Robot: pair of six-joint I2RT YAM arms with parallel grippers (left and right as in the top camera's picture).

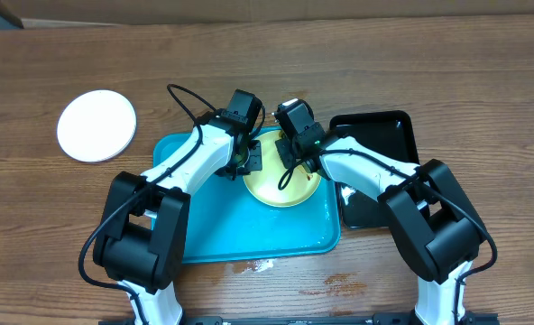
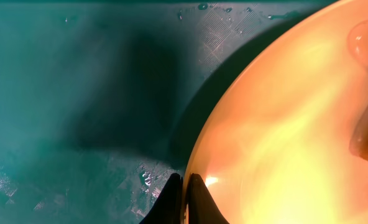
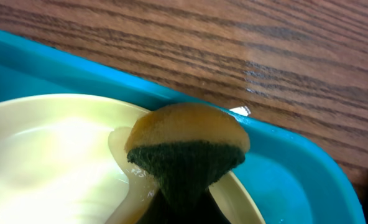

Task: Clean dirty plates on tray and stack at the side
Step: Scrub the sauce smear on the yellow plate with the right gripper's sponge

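On turquoise tray, pale yellow plate is laid, rim pinched by left claw. Sponge is clamped in right claw, touching plate near rim. White plate is set apart on counter.

Soft even light; wrist views blurred, plate glaring.

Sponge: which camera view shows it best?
The right wrist view. The sponge fills mid-frame there: yellow-orange top, dark green scouring face, by the pale yellow plate rim. Overhead, the right gripper hides it. The left wrist view gives only a blurred orange shape at its right edge, possibly the sponge.
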